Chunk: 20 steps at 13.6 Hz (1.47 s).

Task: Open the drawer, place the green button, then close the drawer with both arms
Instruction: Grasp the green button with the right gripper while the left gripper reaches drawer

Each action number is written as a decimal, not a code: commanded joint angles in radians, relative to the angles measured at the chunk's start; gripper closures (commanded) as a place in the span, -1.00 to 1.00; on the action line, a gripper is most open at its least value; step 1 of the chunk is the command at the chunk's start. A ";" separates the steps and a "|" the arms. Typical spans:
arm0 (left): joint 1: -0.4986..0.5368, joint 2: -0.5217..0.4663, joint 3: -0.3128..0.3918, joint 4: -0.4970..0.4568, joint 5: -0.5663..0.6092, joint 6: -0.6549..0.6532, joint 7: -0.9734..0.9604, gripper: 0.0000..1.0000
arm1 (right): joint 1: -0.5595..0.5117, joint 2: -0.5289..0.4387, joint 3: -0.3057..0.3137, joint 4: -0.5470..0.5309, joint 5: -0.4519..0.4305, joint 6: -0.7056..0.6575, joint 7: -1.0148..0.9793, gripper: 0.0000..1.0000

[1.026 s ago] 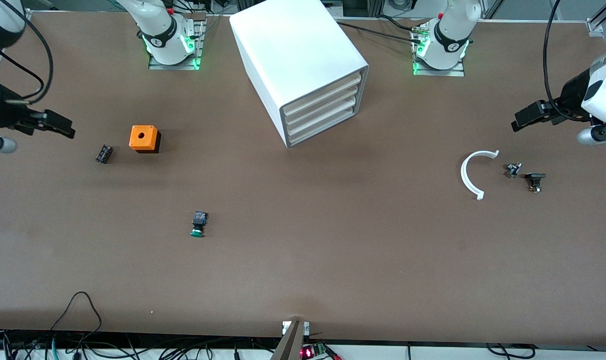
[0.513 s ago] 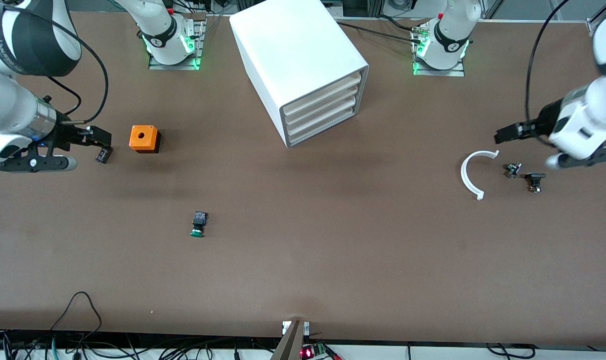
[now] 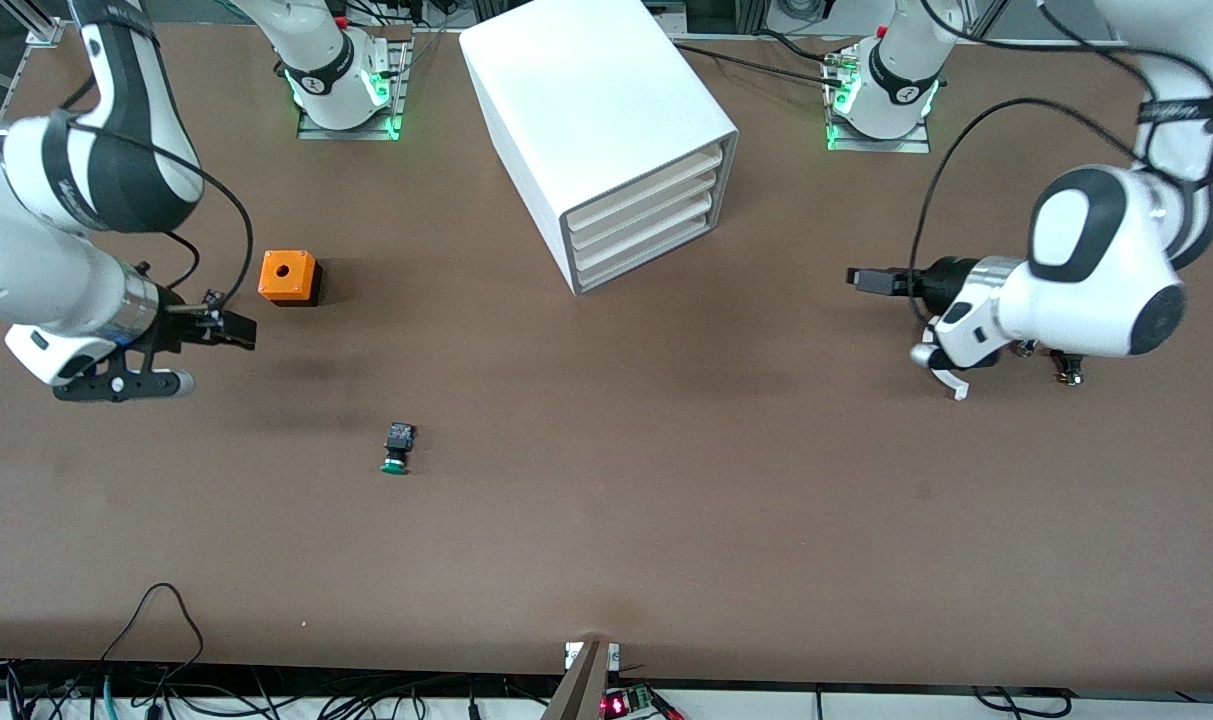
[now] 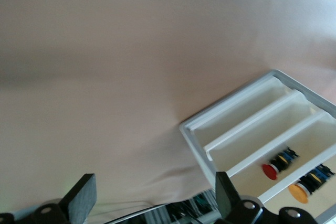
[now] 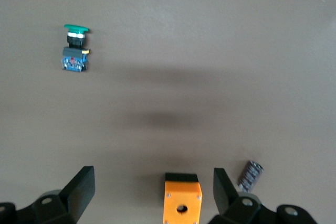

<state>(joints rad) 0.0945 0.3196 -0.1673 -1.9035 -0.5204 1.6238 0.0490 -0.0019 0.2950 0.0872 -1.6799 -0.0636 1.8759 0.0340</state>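
Meanwhile the green-capped button [image 3: 397, 449] lies on the table [image 3: 606, 520], nearer the camera than the orange cube [image 3: 288, 276], all cabinet [image 3: 606, 130] drawers shut, while both grippers, right [image 3: 236, 328] and left [image 3: 866, 279], hover with jaws wide open and empty.

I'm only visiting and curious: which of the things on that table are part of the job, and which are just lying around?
Job: bottom drawer, green-capped button, left gripper, right gripper.
Lying about: orange cube, white curved piece, small black part.
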 commanded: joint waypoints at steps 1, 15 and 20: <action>-0.005 0.088 -0.008 -0.098 -0.209 0.030 0.211 -1.00 | 0.034 0.068 -0.004 0.026 0.021 0.064 0.006 -1.00; -0.210 0.223 -0.156 -0.305 -0.664 0.323 0.634 -0.48 | 0.161 0.308 0.020 0.040 0.061 0.333 0.234 -1.00; -0.220 0.228 -0.207 -0.327 -0.665 0.404 0.634 0.17 | 0.174 0.352 0.020 0.040 0.057 0.393 0.231 -1.00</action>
<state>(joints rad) -0.1168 0.5594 -0.3648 -2.2097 -1.1548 2.0066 0.6547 0.1764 0.6194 0.1074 -1.6637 0.0040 2.2569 0.2635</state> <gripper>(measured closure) 0.480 0.000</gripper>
